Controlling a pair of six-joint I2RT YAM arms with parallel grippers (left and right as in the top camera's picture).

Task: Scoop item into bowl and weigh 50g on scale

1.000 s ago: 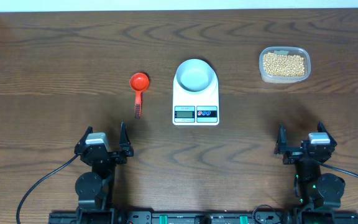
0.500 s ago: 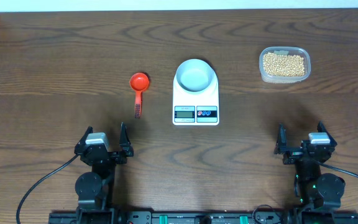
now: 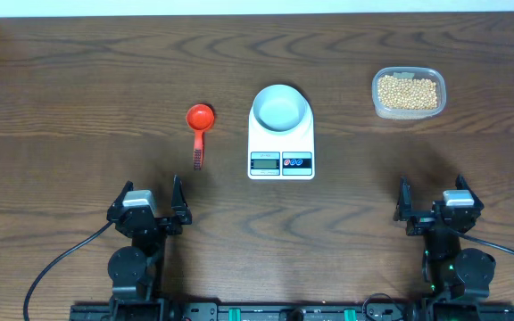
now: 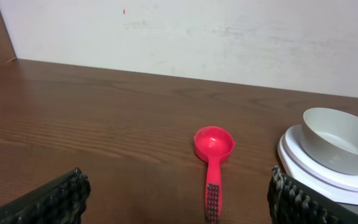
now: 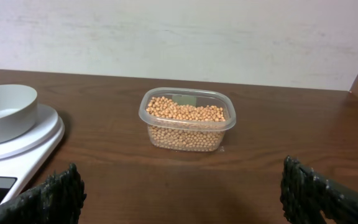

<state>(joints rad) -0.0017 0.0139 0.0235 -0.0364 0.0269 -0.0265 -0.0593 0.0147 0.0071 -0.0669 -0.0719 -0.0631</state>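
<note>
Left gripper [image 3: 150, 201] and right gripper [image 3: 433, 201] hang spread wide, empty, near me. Scooping hasn't begun: bowl [image 3: 281, 109] sits empty on scale [image 3: 280, 160], beans [image 3: 407, 91] in the tub [image 3: 377, 100] at right. Next I must grasp the red scoop [image 3: 199, 119] by its handle, left of the scale.

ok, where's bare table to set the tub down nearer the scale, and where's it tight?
Bare patch: between scale and tub, down to the right gripper. Also free: left of the scoop, and the strip below the scale, between left gripper and right gripper. Tight: the scoop-to-scale gap.
</note>
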